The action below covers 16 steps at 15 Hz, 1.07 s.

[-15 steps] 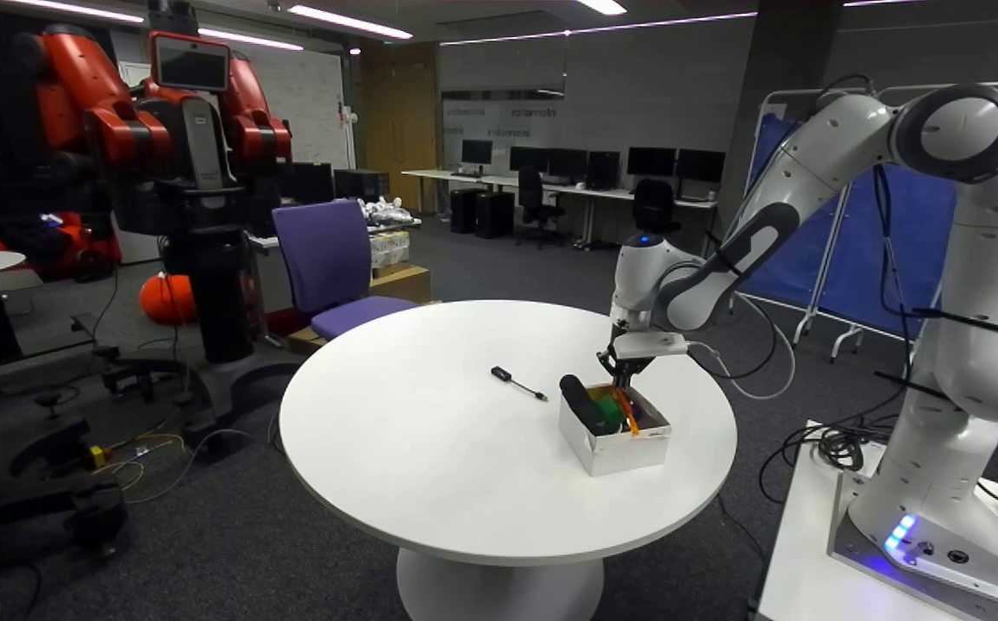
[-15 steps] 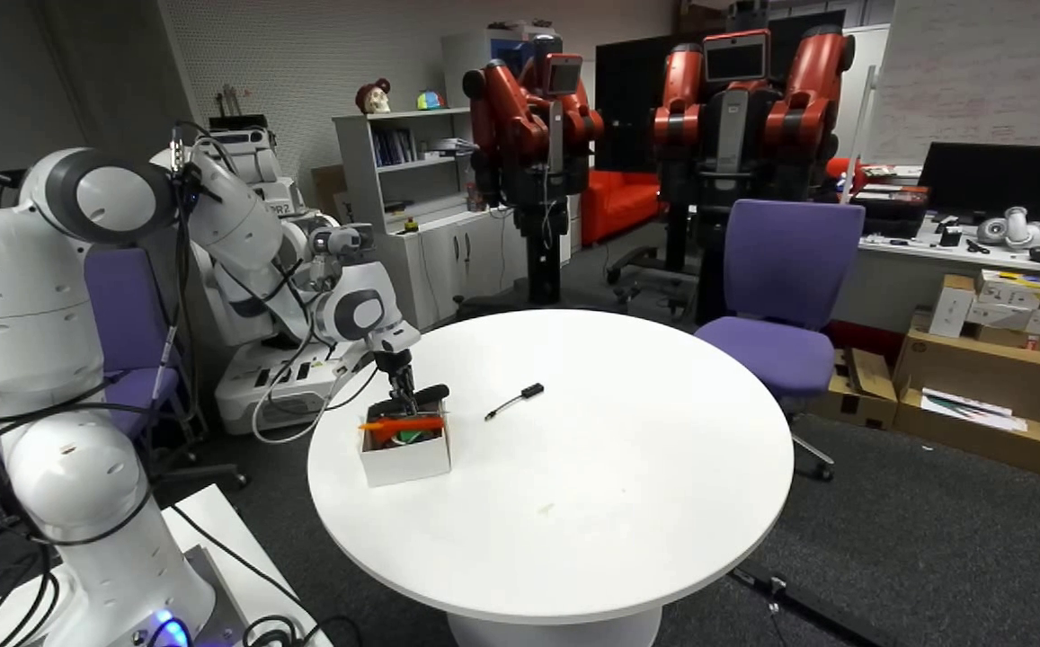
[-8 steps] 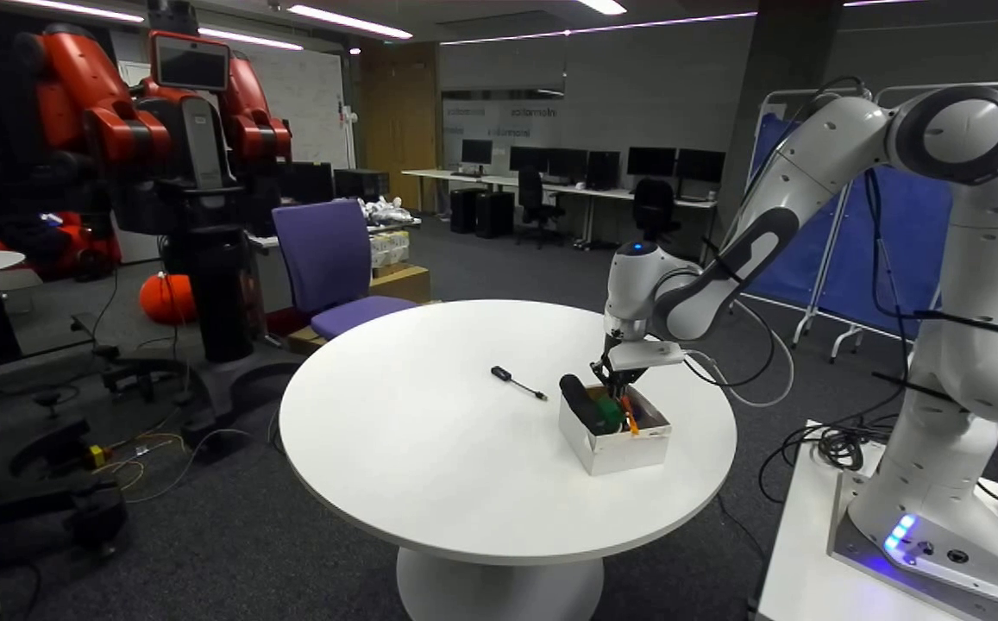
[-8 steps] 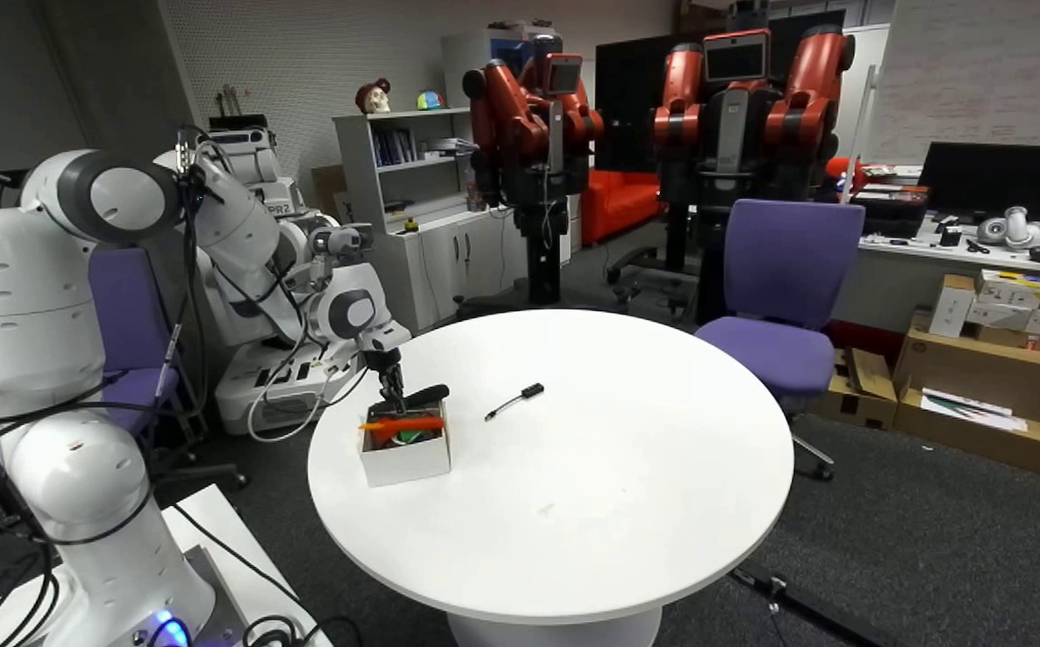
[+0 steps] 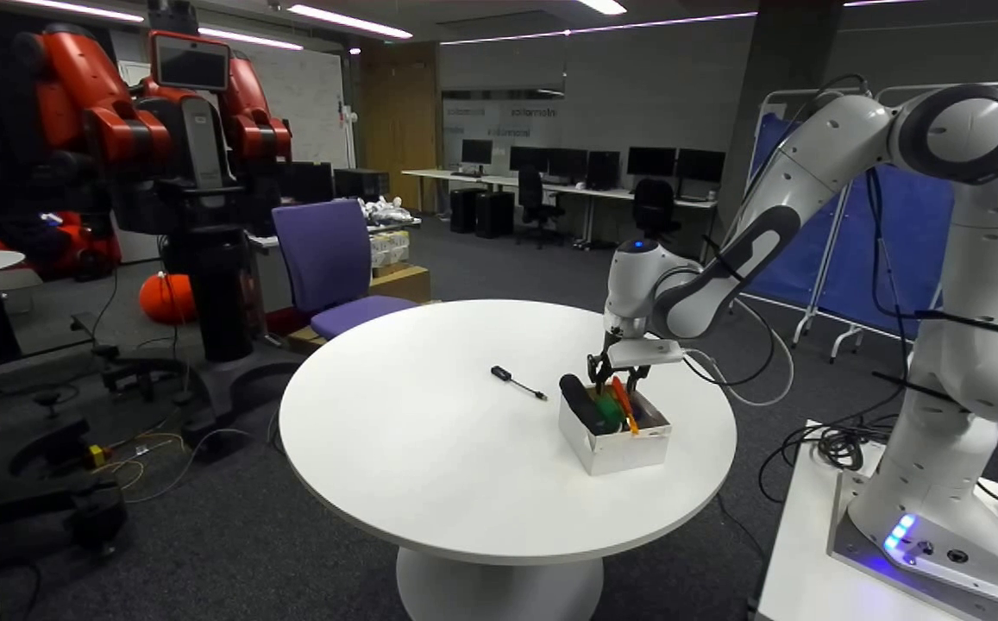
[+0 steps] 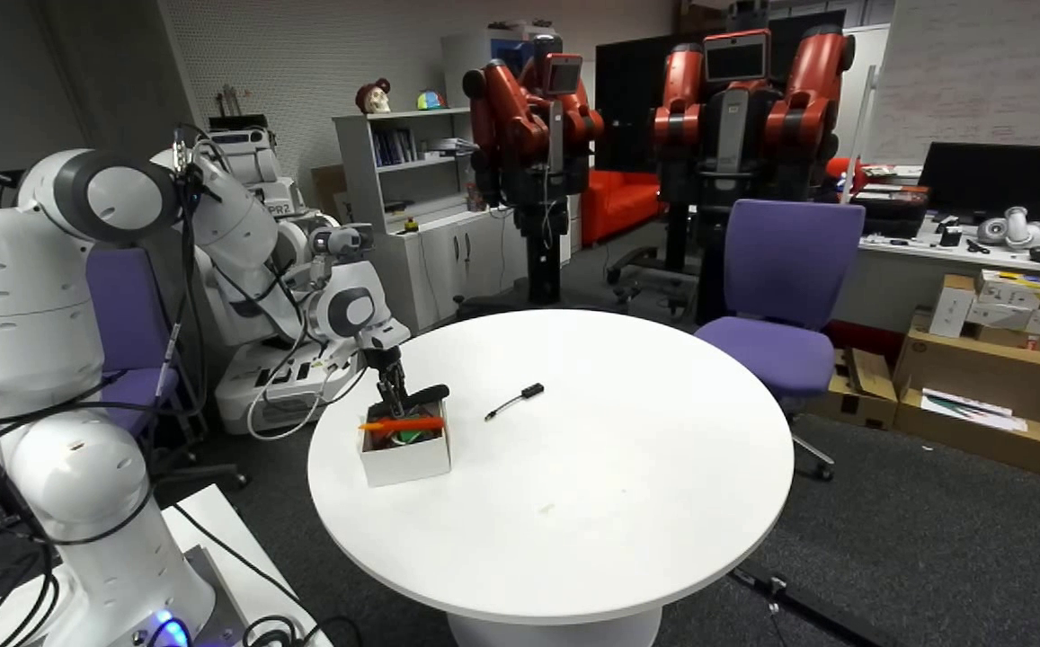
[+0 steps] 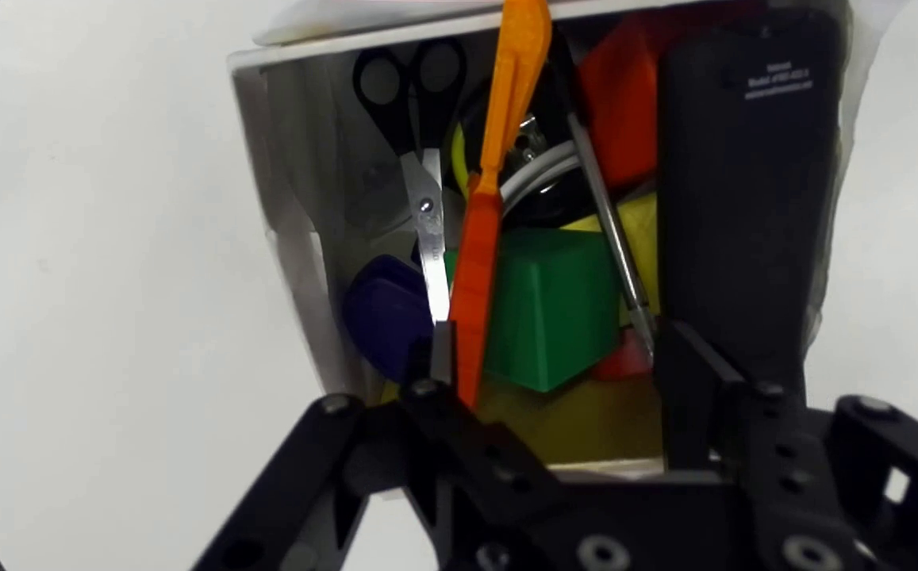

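In an exterior view, the claw (image 5: 616,386) hung spread above the white box (image 5: 628,453) on the tabletop (image 5: 429,431). In an exterior view, the orange-red tool (image 6: 407,423) crossed the box's near side. In the wrist view, that tool and a green block (image 7: 554,309) showed between the fingers (image 7: 443,353), scissors (image 7: 425,205) left, black remote (image 7: 744,206) right.
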Tool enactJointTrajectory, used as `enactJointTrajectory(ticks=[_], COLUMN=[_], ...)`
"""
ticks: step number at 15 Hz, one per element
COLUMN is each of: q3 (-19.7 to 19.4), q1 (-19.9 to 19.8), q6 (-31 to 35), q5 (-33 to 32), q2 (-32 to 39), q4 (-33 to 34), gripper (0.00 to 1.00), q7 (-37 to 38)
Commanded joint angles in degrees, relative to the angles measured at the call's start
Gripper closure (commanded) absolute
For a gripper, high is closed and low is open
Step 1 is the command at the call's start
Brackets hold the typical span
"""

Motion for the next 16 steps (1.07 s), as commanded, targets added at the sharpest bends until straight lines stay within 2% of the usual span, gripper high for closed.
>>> enactJointTrajectory(ticks=[1, 6, 11, 16], q3=[-0.56, -2.56, -6.09, -8.43], q1=[-1.39, -6.18, -8.88, -7.37], q6=[-0.01, -1.51, -5.93, -4.28], q5=[2.41, 9.28, 6.41, 4.05], q2=[-3.4, -3.37, 4.58, 12.96], q4=[-0.21, 5.65, 17.32, 24.77], gripper=[0.01, 0.0, 0.0, 0.0], q7=[-1.76, -8.56, -13.17, -16.0])
